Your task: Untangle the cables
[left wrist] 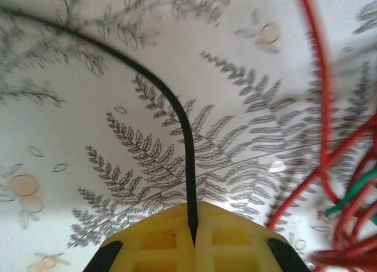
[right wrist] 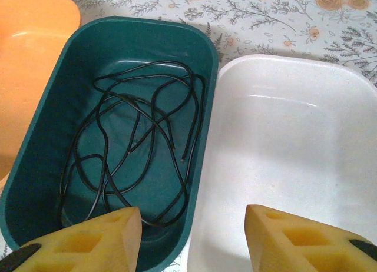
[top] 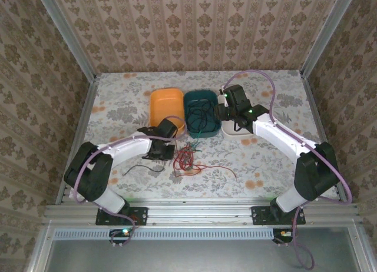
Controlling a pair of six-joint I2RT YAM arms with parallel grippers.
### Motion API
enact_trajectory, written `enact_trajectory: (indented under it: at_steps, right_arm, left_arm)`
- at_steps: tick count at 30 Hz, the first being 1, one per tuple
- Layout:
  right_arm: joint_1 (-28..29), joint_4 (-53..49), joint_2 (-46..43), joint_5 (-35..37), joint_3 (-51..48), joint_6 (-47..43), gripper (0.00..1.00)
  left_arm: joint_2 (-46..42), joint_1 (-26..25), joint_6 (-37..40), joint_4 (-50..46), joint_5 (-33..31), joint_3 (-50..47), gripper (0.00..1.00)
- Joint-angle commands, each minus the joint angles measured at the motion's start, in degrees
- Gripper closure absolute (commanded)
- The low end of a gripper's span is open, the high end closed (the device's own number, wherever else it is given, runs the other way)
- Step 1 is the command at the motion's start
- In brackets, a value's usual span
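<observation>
Black cable (left wrist: 187, 142), pinched by the left gripper (left wrist: 194, 228), already off the red tangle (top: 184, 159), likely needs lifting into the dark green middle bin; right gripper (right wrist: 194, 225) spread.

Three bins (top: 203, 94) abreast (a cable (right wrist: 125, 97) in the middle one); tangle (top: 184, 159) in front.

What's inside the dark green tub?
A thin black cable lies in loose loops on the bottom of the dark green tub. Its near corner is covered by a yellow finger of the right pincer, so that bit is hidden.
</observation>
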Motion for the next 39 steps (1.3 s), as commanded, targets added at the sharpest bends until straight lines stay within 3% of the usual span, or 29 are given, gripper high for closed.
enact_trajectory:
  at_steps: [1, 4, 7, 10, 14, 21, 24, 28, 32, 39]
  right_arm:
    - [-0.3, 2.1, -2.8, 2.6, -0.8, 1.0, 0.49]
    - [-0.7, 2.7, -3.9, 3.2, -1.6, 0.8, 0.49]
    - [-1.4, 3.1, -4.9, 3.7, -2.3, 1.3, 0.49]
    - [-2.0, 3.0, -6.1, 4.0, -2.8, 1.9, 0.49]
    - [-2.4, 1.8, -7.9, 4.5, -3.1, 1.4, 0.49]
    - [-4.0, 0.4, -12.3, 5.9, -5.3, 0.7, 0.49]
    - [-4.6, 0.4, -12.9, 5.6, -6.0, 1.3, 0.49]
    - [-4.7, -0.1, -12.7, 5.0, -6.0, 1.4, 0.49]
    - [-4.7, -1.1, -12.7, 3.5, -5.7, 0.7, 0.49]
    - [-4.7, -1.7, -12.8, 0.1, -6.0, 0.7, 0.5]
  left_arm:
    - [-4.3, -3.2, 1.5, -11.8, -12.6, 8.7, 1.0]
    - [-5.9, -4.5, 3.2, -20.6, -19.2, 19.4, 1.0]
    - [-5.6, -3.8, 7.5, -20.9, -19.8, 29.1, 1.0]
    - [-0.9, -1.5, 12.3, -15.2, -12.7, 38.4, 1.0]
    - [10.0, 3.0, 16.0, -5.4, 3.3, 50.2, 1.0]
    - [25.4, 2.2, 26.7, -2.6, 6.5, 72.6, 1.0]
    - [27.8, 2.5, 25.5, 2.1, 10.5, 71.3, 1.0]
    - [28.5, 2.4, 21.9, 7.4, 14.7, 62.7, 1.0]
    - [28.0, 2.8, 15.6, 7.2, 16.3, 53.0, 1.0]
    - [30.0, 2.7, 9.2, 6.4, 27.0, 46.2, 1.0]
